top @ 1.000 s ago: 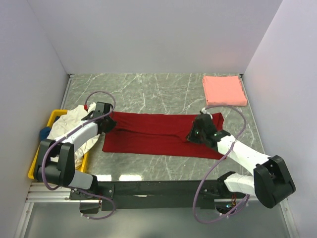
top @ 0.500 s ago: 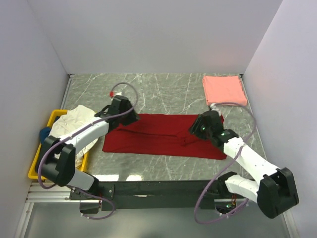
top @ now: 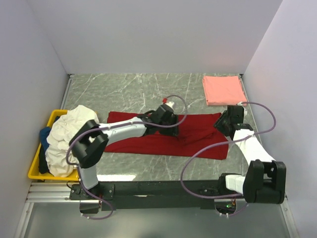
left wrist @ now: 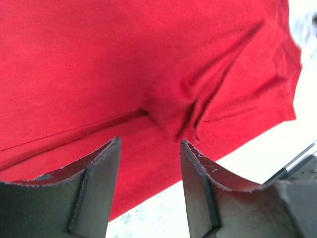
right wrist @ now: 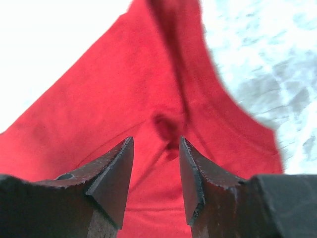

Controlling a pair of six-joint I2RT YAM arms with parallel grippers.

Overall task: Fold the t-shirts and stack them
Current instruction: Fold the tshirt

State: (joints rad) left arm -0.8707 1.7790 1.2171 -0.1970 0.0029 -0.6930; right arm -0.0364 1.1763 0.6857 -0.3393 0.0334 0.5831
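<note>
Lying L-R across the table [top: 124,94] in the top view, the dark red t-shirt [top: 148,143] is spanned by both arms: left gripper [top: 167,119] over its middle, right gripper [top: 225,123] at its right end. Left wrist: jaws are seen apart, nothing clamped, puckered cloth just below. Right wrist: jaws apart too, empty, above 1 red crease.

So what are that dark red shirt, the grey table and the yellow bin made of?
The dark red cloth shirt looks like soft matte knit fabric: it creases and bunches. The grey veined tabletop seems to be polished marble or a marble-print surface, slightly glossy; I can't tell which. The yellow bin appears to be smooth rigid plastic, given its even colour and straight rim.
</note>
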